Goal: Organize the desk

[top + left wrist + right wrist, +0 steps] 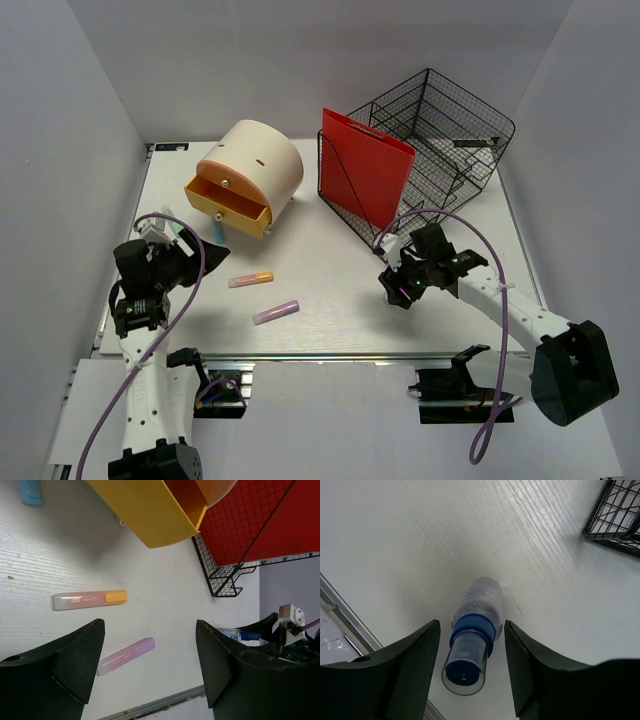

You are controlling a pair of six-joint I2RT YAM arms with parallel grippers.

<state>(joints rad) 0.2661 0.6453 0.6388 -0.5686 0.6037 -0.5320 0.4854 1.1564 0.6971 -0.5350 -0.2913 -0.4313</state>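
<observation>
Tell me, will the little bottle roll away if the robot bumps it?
Probably not. The bottle is round but stands upright on the flat desk, so a nudge would more likely tip it over. It looks small and clear, so likely light. Its smooth sides might slip when gripped.

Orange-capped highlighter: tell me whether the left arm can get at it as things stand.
Probably yes. The left pincer is open above the desk, and the orange-capped highlighter lies flat in the open ahead of it. The yellow drawer and purple highlighter sit clear of it.
</observation>
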